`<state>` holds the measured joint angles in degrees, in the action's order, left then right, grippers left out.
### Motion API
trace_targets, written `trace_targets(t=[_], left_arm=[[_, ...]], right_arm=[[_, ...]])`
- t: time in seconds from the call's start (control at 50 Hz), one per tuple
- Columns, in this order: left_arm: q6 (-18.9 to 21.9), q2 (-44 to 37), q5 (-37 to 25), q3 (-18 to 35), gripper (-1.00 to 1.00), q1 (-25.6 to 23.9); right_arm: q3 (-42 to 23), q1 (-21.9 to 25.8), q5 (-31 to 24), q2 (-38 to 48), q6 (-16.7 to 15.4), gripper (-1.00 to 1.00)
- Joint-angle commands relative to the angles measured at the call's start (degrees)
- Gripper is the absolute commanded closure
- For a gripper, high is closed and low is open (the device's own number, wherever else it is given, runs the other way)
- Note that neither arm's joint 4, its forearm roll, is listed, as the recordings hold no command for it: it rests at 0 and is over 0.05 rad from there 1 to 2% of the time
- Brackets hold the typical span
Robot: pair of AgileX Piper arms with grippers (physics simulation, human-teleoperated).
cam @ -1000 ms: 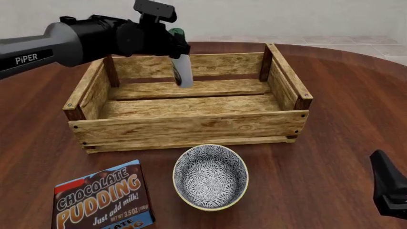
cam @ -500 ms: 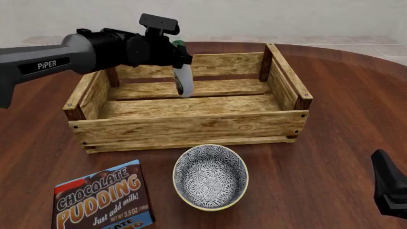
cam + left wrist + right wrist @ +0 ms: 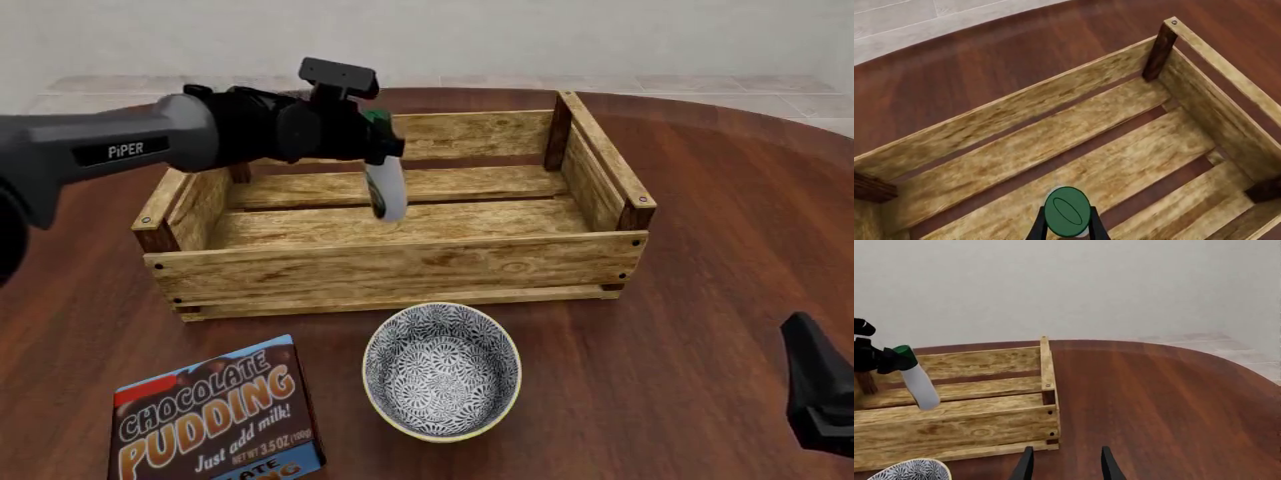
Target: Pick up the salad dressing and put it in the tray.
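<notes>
2 arms are in my feeds. My left gripper (image 3: 379,133) sits in the upper left of the front view, clamped on the dark green cap of the salad dressing (image 3: 387,188). The white bottle hangs tilted from that grip, its lower end down between the walls of the tray (image 3: 400,265), over the back slats; I cannot tell whether it touches the floor boards. In the left wrist view I look straight down on the cap of the salad dressing (image 3: 1066,218), with a dark fingertip (image 3: 1036,231) on each side and the tray (image 3: 1074,125) slats behind it.

My right gripper (image 3: 1064,466) shows at the bottom of its own view with its fingers spread apart and nothing between them, above bare worktop (image 3: 1161,405); in the front view it is only a dark shape at the lower right edge.

The patterned bowl (image 3: 442,370) stands just in front of the tray's near wall, and the chocolate pudding box (image 3: 220,415) lies at the lower left.
</notes>
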<state>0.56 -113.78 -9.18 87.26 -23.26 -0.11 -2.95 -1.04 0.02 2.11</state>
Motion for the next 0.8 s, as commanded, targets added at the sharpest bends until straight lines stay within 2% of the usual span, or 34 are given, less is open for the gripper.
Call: trace_targets(t=[0.02,0.8], left_arm=[[0.60,-0.92,1.16,-0.42,1.00,0.16],[0.57,-2.81,3.07,-1.99,1.00,0.04]], right_arm=[[-0.02,-0.26,0.08,0.00,0.26,-1.00],[-0.21,-0.62,-0.12,0.00,0.53,-1.00]])
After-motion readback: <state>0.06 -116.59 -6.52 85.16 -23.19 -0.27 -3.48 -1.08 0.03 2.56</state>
